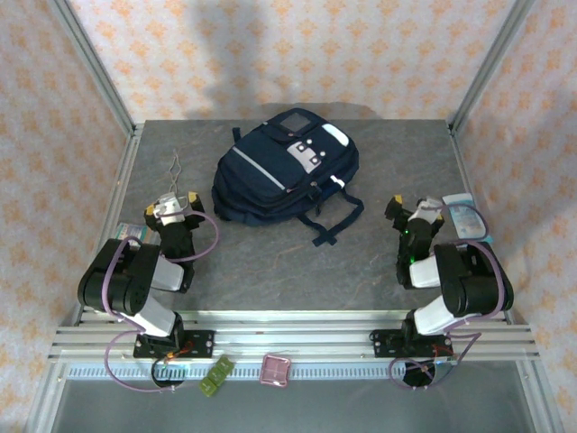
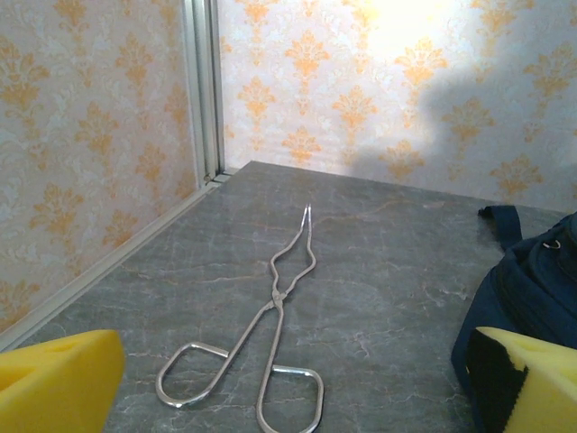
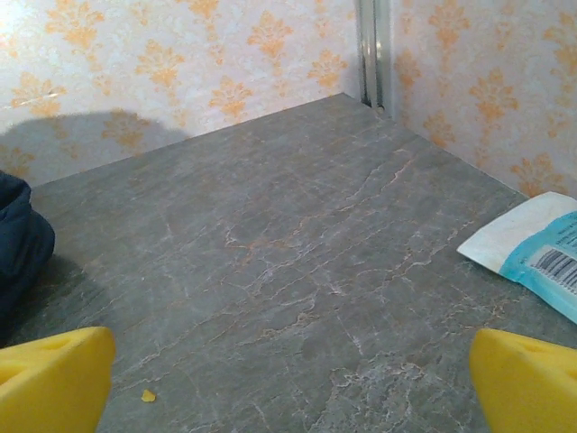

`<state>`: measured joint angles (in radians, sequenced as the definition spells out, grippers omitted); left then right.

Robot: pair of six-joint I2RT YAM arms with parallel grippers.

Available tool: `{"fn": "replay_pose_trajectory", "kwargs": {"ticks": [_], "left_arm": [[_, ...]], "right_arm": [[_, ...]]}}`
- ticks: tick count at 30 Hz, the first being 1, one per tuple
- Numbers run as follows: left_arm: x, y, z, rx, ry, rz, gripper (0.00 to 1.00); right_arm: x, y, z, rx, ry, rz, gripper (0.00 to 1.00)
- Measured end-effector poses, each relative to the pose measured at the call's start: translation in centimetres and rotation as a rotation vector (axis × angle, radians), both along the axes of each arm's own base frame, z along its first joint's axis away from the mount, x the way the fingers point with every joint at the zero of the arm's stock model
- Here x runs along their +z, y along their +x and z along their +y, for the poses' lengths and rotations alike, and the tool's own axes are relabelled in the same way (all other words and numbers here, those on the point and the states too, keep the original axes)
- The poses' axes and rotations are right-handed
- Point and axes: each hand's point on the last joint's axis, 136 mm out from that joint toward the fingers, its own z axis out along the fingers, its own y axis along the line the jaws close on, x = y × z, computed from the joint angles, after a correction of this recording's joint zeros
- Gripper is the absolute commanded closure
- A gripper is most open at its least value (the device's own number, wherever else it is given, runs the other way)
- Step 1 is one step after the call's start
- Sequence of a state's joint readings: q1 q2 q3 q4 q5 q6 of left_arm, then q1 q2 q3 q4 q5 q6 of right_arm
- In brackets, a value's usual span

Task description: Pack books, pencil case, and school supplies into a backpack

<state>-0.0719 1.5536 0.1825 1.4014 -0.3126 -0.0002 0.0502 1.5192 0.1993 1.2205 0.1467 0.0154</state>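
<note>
Left gripper (image 1: 173, 200) spread wide, nothing held; large navy-blue fabric backpack (image 1: 284, 171) seen ahead to its right, cut off in wrist view. Right gripper (image 1: 416, 206) spread, empty; light-blue plastic packet (image 3: 541, 248) cropped at its right.

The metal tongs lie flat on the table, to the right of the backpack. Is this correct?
Not quite. The tongs lie flat on the table, but to the left of the backpack; the top view shows it.
</note>
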Motion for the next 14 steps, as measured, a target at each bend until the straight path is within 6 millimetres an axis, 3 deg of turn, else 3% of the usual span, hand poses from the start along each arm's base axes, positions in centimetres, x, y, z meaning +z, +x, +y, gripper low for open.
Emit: {"fn": "replay_pose_trajectory", "kwargs": {"ticks": [14], "left_arm": [[-0.14, -0.01, 0.01, 0.000, -0.001, 0.005, 0.00]], "right_arm": [[0.49, 0.52, 0.64, 0.033, -0.012, -0.009, 0.00]]}}
